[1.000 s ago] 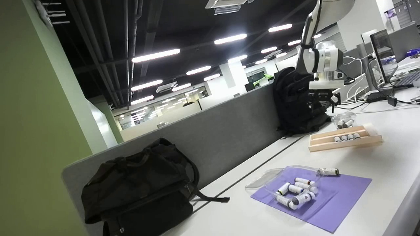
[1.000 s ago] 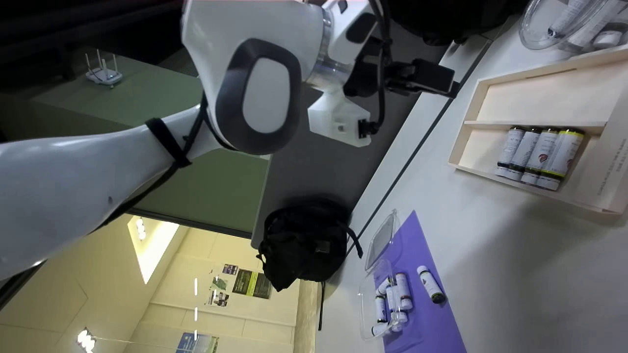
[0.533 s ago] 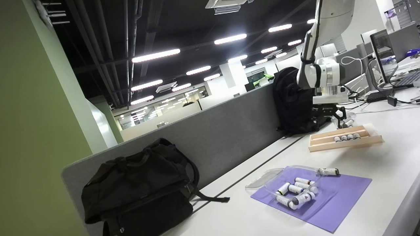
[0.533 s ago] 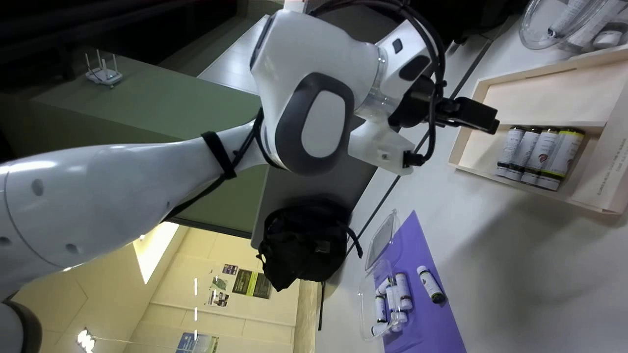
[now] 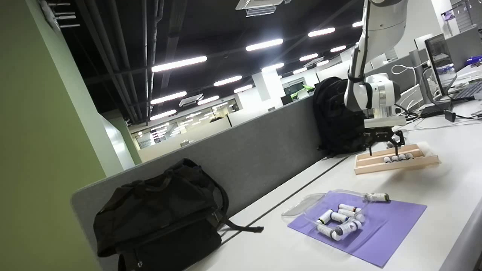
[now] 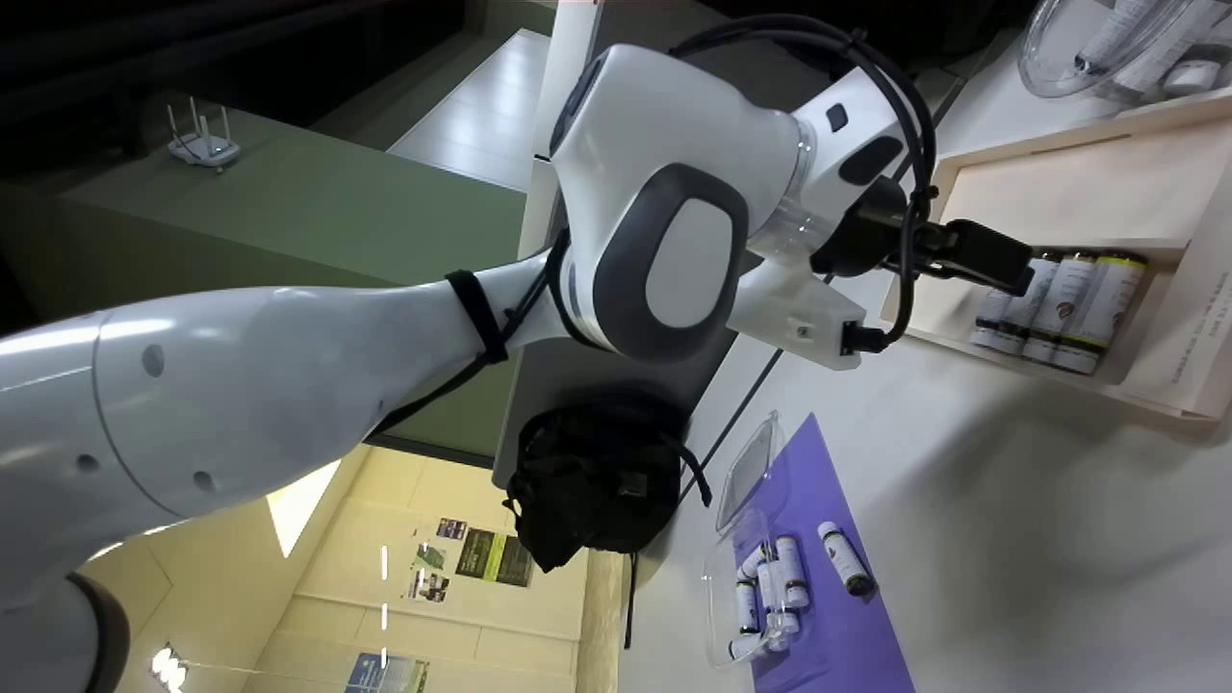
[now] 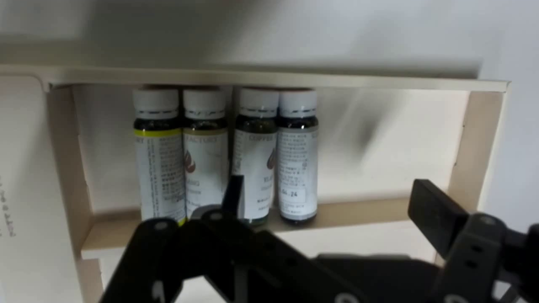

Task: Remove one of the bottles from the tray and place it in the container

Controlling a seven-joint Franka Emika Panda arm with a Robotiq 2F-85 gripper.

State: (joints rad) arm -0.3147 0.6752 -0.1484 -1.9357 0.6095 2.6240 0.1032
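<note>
- Down it's coming: in both exterior views the black two-fingered gripper (image 5: 383, 154) is dropping and sliding in over the flat, rectangular light-wood tray (image 5: 380, 168).
- It's hanging released, its black fingers (image 7: 438, 206) standing wide apart and gripping nothing; whether either tip is touching anything, I'm not able to tell.
- Four small, dark, white-labelled, white-capped bottles (image 7: 253, 164) are lying side by side in one compartment of the tray, caps pointing at its outer wall, so none of this row is travelling yet.
- In the wrist view one finger is crossing near the seam between the middle pair, while its partner is showing well out past the end bottle (image 7: 298, 168) (two bottles are sitting in that span, and the task is wanting just one!).
- So the reach is nearing its finish, I'd judge, with the grasp pending; a sideways shift is probably being called for to single out the end bottle.
- Farther off, a clear plastic box (image 6: 720, 602) is resting on a flat purple sheet (image 6: 857, 654), holding several bottles already; a round-rimmed clear tub (image 6: 1049, 82) is standing just beside the tray, so which is serving as the container is remaining uncertain.
</note>
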